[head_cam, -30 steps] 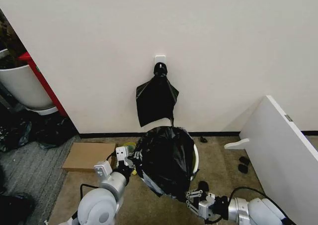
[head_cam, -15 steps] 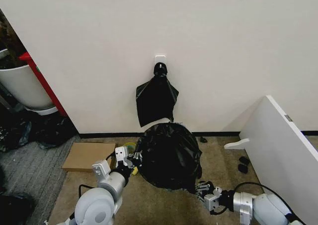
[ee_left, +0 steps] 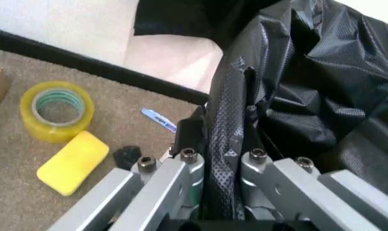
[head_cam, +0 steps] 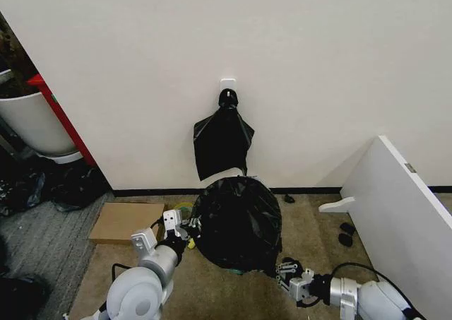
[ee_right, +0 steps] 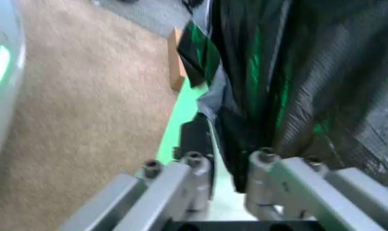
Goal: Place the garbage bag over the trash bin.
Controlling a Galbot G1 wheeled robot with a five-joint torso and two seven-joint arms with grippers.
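Dragged lower, garbage bag point(head_cam: 237, 223) hides trash bin; both hands pinch it

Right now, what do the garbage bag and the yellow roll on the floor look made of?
The garbage bag: thin glossy black plastic film, creased, with a fine embossed texture, pinched by the left gripper. The yellow roll: apparently translucent adhesive tape on a ring core, smooth and shiny.

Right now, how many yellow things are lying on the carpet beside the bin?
2: a translucent yellow roll of tape near the black baseboard, and a flat yellow sponge-like block just beside it, nearer the left hand. Others may lie hidden behind the glossy black garbage bag.
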